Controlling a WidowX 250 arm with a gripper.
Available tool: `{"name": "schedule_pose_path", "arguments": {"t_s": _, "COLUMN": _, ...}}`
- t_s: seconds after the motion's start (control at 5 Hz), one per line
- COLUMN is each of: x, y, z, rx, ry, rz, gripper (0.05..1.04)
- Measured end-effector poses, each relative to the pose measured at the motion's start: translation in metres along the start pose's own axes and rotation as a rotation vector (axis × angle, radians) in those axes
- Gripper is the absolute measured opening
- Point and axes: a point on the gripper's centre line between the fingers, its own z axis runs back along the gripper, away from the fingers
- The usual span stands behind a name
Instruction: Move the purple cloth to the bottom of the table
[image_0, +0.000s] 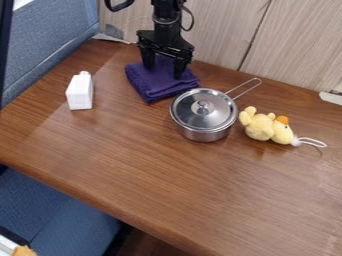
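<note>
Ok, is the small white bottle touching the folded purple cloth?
Apart. The camera view shows a bare stretch of brown wooden table between the white bottle and the purple cloth.

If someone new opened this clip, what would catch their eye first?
Probably the shiny lidded pot mid-table, its wire handle angled toward the wall. Next, the black gripper over the folded purple cloth near the table's far edge, and the yellow plush toy right of the pot.
</note>
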Motion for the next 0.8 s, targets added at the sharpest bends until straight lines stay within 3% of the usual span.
{"name": "schedule_pose_path", "arguments": {"t_s": 0.8, "x": -0.054, "y": 0.007, "z": -0.002, "rx": -0.009, "ry": 0.085, "rz": 0.033, "gripper": 0.999}}
